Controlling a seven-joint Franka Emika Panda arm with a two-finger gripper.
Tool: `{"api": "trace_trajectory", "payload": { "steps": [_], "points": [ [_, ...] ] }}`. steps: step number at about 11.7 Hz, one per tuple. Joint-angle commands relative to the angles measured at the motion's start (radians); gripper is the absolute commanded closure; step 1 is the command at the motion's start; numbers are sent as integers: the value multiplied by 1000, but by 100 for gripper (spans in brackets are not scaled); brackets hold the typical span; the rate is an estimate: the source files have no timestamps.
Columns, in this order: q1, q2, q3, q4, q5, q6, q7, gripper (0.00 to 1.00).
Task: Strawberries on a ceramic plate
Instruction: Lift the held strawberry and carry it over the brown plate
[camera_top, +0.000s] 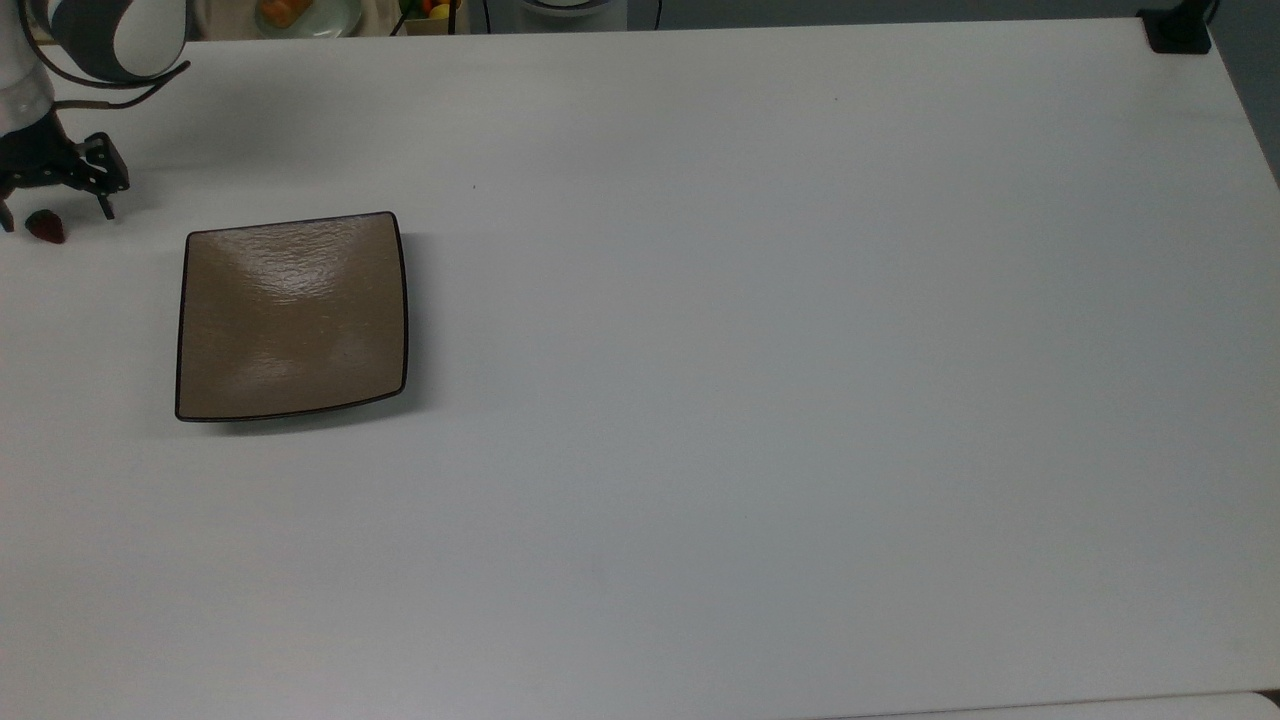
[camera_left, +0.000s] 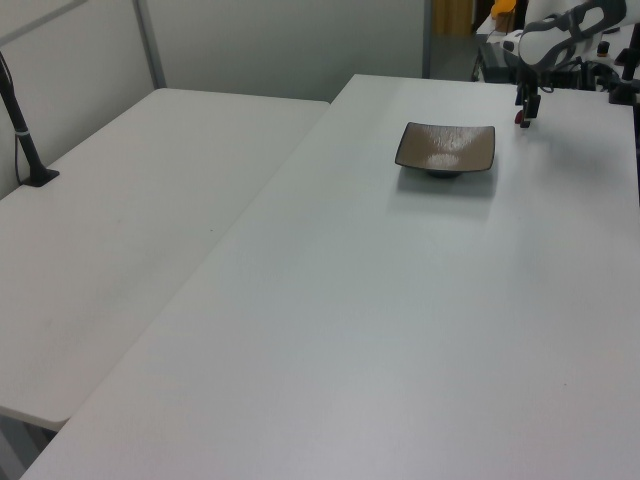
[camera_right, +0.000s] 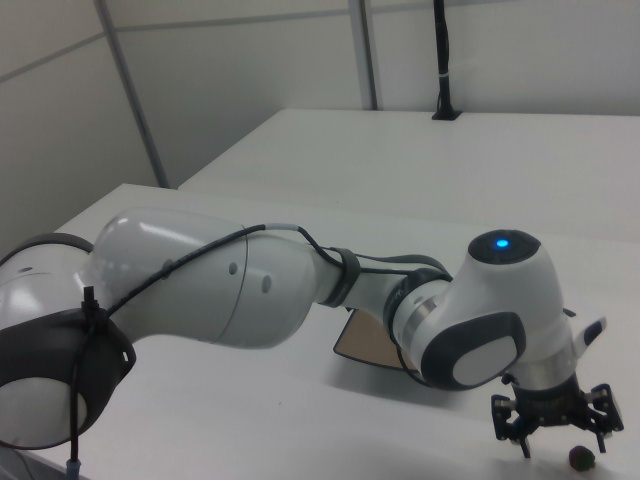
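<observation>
The strawberry (camera_top: 45, 227) lies on the desk (camera_top: 760, 300) hard by the top view's left edge, well apart from the ceramic plate (camera_top: 291, 316), which sits bare nearer the far-left corner; the gripper (camera_top: 55, 216) is lowered over the berry with its fingers spread, one on each side (nothing clasped yet); the step in hand looks like the grasp; next it probably calls for closing gently on the fruit, lifting, then carrying it over the plate's rim.

Wide bare table (camera_top: 800, 400) around ceramic plate (camera_top: 292, 316); open gripper (camera_top: 55, 213) straddles strawberry (camera_top: 45, 227), plate near.
</observation>
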Motion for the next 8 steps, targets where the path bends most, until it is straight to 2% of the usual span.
{"api": "trace_trajectory", "payload": {
  "steps": [1,3,4,5,6,7,8],
  "points": [
    [6,15,-11,-5,-16,29,-18,4],
    [7,23,-13,-5,-16,29,-21,21],
    [7,22,-13,-4,-18,29,-41,36],
    [6,22,-15,-4,-13,27,-96,58],
    [6,20,-16,-4,-13,26,-122,77],
    [6,17,-18,-4,-13,20,-122,85],
    [6,9,-22,-4,-15,13,-121,85]
  ]
}}
